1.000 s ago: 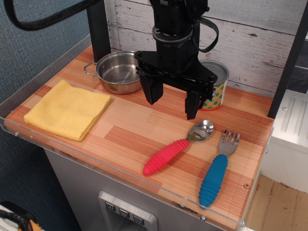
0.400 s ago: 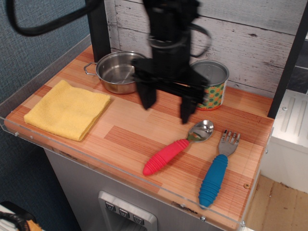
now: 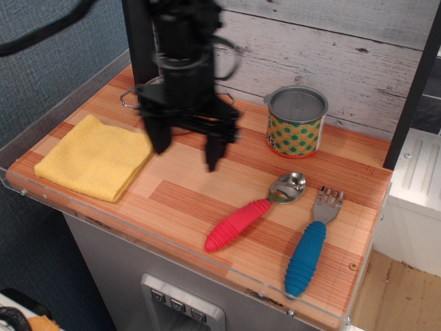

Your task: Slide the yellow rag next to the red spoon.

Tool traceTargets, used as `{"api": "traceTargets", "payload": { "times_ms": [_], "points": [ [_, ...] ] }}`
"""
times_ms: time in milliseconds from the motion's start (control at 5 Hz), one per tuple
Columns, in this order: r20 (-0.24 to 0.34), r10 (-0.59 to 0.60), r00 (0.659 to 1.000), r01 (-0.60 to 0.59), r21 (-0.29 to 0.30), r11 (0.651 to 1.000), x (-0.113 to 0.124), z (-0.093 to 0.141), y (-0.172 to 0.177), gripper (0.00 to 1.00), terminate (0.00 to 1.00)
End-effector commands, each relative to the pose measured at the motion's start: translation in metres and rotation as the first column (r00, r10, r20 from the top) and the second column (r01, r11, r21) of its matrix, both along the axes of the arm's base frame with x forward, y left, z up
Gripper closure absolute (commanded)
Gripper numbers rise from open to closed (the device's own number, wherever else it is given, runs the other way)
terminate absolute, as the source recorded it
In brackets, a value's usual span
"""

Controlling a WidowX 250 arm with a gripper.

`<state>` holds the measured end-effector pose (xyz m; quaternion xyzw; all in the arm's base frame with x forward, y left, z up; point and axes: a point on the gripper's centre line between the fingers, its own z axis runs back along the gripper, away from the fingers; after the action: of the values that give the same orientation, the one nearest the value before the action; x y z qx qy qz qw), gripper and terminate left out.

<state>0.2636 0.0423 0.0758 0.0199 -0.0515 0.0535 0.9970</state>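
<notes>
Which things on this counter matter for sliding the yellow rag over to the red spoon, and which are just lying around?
Part of the job: yellow rag; red spoon; gripper, open, empty.

Just lying about: blue-handled fork; green dotted can; steel pot, mostly hidden behind the arm.

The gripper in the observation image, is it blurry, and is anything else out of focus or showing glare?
In the observation image, the gripper and the arm above it are smeared by motion blur, its fingers soft-edged but visibly apart. The yellow rag, the red spoon and the can are sharp. The spoon's metal bowl shows a small bright highlight; lighting is otherwise even, with soft shadows.
</notes>
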Motion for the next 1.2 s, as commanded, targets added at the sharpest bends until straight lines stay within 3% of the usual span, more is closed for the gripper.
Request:
{"api": "traceTargets", "payload": {
  "times_ms": [0, 200, 400, 600, 800, 1000],
  "points": [
    [0.0, 0.064, 0.998, -0.064, 0.102, 0.993, 0.004, -0.007, 0.061, 0.0, 0.0],
    [0.006, 0.125, 0.992, -0.125, 0.094, 0.988, -0.001, -0.009, 0.091, 0.0, 0.0],
    [0.007, 0.149, 0.989, -0.149, 0.093, 0.984, -0.002, -0.01, 0.109, 1.0, 0.0],
    [-0.003, 0.14, 0.99, -0.14, 0.086, 0.986, -0.002, -0.02, 0.125, 1.0, 0.0],
    [-0.012, 0.106, 0.994, -0.104, 0.12, 0.987, 0.001, -0.029, 0.129, 1.0, 0.0],
    [0.048, 0.079, 0.996, -0.085, 0.13, 0.988, 0.001, -0.034, 0.134, 1.0, 0.0]
  ]
}}
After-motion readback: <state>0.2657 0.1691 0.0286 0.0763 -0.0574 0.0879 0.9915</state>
